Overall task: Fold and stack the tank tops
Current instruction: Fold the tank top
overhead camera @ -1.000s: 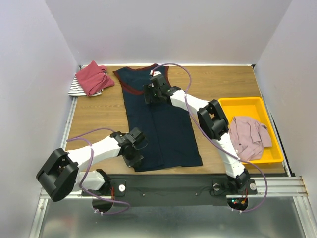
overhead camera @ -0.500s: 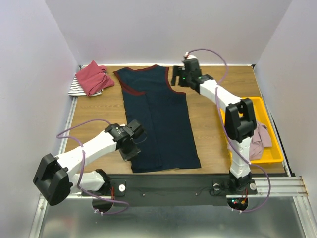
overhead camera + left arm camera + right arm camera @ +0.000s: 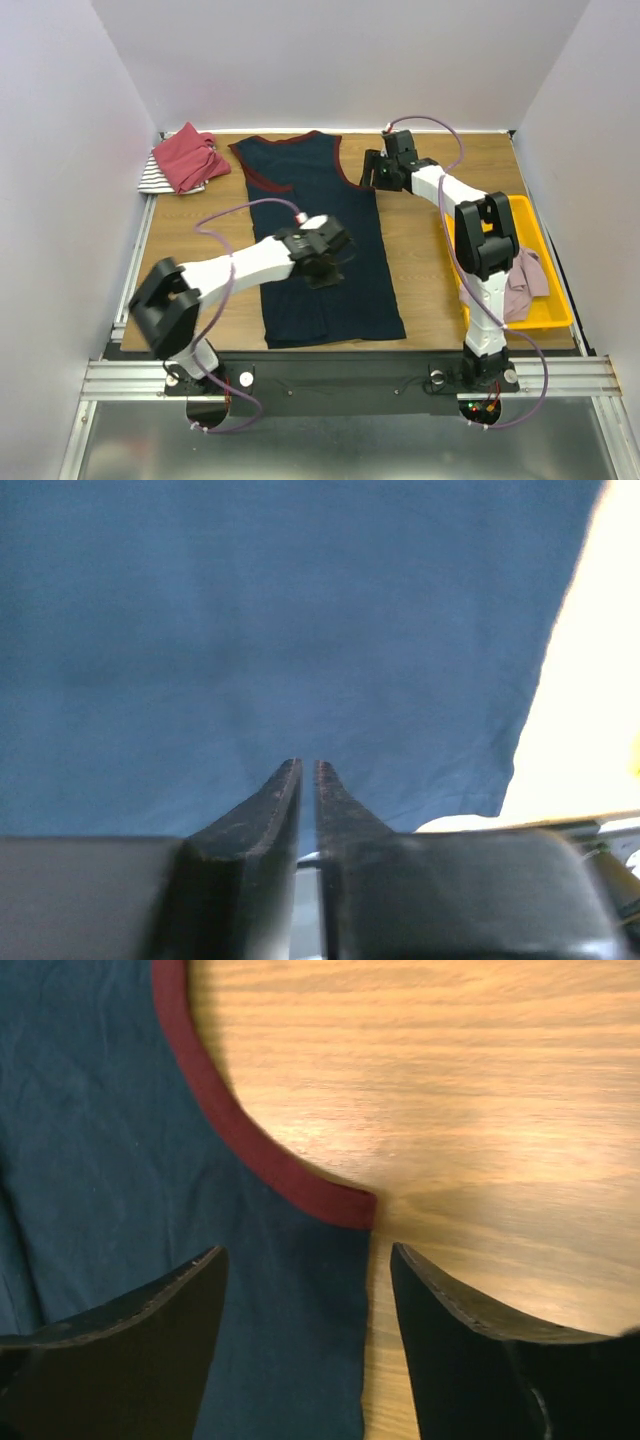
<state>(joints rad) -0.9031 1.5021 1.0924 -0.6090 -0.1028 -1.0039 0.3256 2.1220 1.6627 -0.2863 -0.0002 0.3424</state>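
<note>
While its two dark fingers (image 3: 255, 820) stand almost pressed together, with only a thin slit between them and nothing in it, the left claw (image 3: 308, 767) points at the navy tank top (image 3: 250, 630), which fills nearly the whole wrist view. The cloth's hem corner shows at the lower right of that frame. Whether the tips touch the cloth cannot be told.

From above, this claw (image 3: 325, 265) sits over the middle of the navy top (image 3: 300, 180), just below the centre of the frame, with the white arm reaching in from the lower left.

The right claw (image 3: 305, 1250) is spread wide and holds nothing. One finger (image 3: 150, 1330) hangs over navy cloth and the other over bare wood (image 3: 450, 1090). The end of the maroon armhole trim (image 3: 260, 1165) lies just ahead of the gap. In the overhead view it (image 3: 372, 170) is at the top's right edge, right of centre in the upper part.

The navy top lies flat and lengthwise on the table (image 3: 190, 230), neck toward the top of the frame. At upper left, a crumpled red tank top (image 3: 188, 155) rests on a striped one (image 3: 152, 180). At right, a pale pink one (image 3: 525, 285) lies in the yellow tray (image 3: 500, 210), partly behind the right arm.
</note>
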